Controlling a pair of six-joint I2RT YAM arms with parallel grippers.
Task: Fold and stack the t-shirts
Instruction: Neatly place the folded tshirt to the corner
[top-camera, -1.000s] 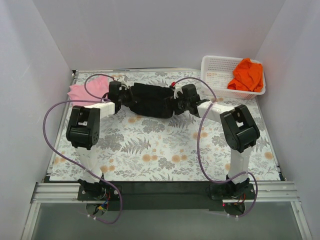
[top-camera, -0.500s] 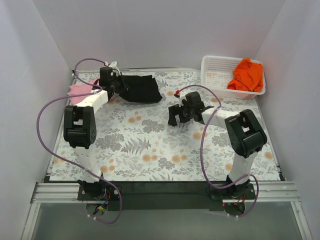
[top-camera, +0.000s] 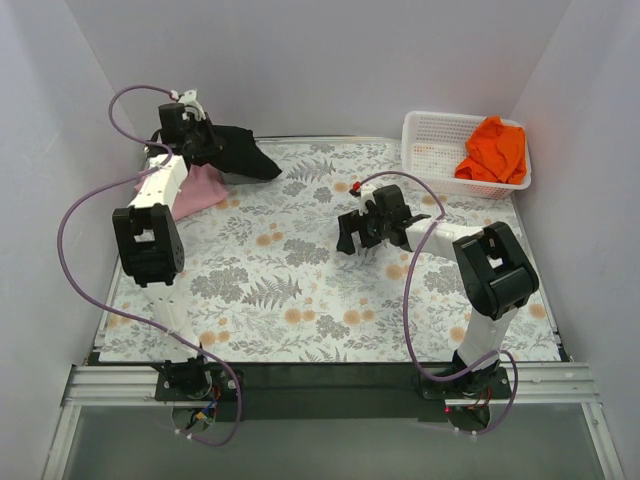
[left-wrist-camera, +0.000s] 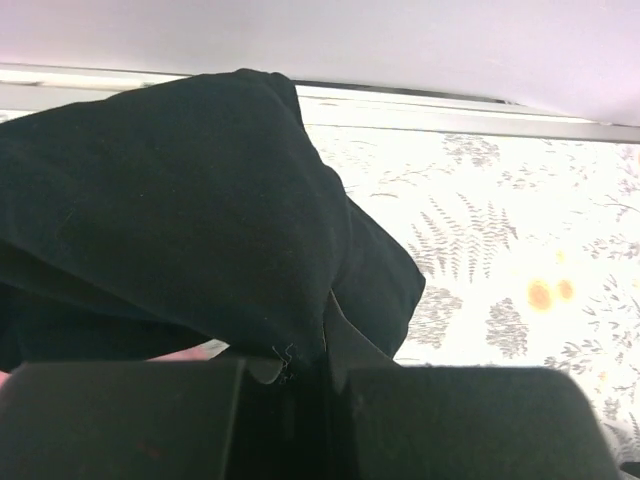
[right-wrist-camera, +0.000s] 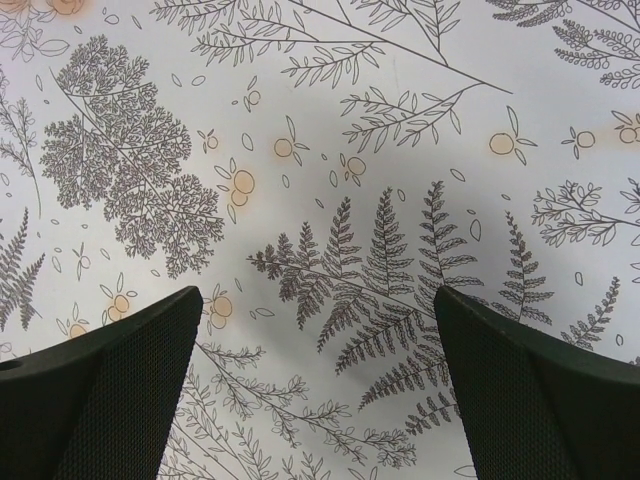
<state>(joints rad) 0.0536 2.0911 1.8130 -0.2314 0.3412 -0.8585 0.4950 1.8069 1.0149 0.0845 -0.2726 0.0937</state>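
My left gripper (top-camera: 198, 142) is shut on the folded black t-shirt (top-camera: 240, 153) and holds it raised at the far left corner, over the pink t-shirt (top-camera: 198, 190) that lies flat below. In the left wrist view the black t-shirt (left-wrist-camera: 190, 220) hangs from my shut jaws and fills much of the left side of the frame. My right gripper (top-camera: 350, 232) is open and empty above the middle of the table; its fingertips (right-wrist-camera: 120, 385) frame bare patterned cloth. The orange t-shirt (top-camera: 494, 150) lies crumpled in the basket.
A white mesh basket (top-camera: 430, 140) stands at the far right corner. The floral tablecloth (top-camera: 300, 290) covers the table between white walls. Purple cables loop from both arms.
My left gripper has carried the black t-shirt left and up, from the table's far middle to above the pink t-shirt. My right gripper let go of it and has stayed near the middle.
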